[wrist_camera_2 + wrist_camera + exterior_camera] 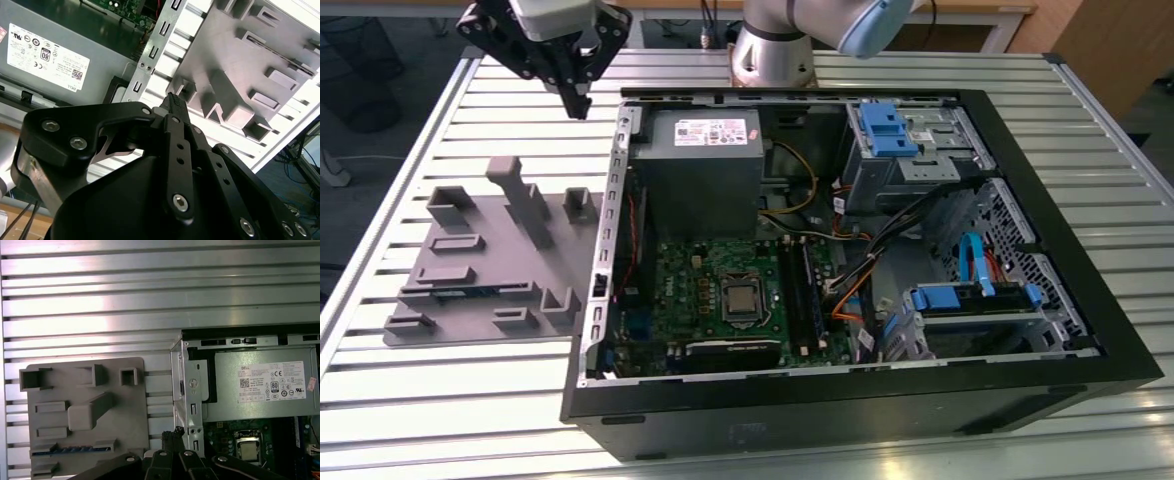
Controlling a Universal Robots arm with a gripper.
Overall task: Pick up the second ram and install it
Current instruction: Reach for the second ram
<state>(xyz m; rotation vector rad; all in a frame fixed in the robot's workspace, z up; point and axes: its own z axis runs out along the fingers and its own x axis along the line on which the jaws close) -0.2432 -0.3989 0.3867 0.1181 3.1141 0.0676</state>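
First wrist view shows you the relation that counts. The second ram (75, 450) stands on edge in a slot of the gray holder tray (125, 405), showing as a thin blue strip. It lies below your hand (176, 432), on the side away from the computer case (192, 390). Its long axis runs square to the case's side wall.

In the exterior view the hand hangs over the table (440, 120), just beyond the tray's nearest end. The ram sits in the slots at the tray's opposite end, well apart from the hand. Your hand's fingers are pressed together and carry nothing.
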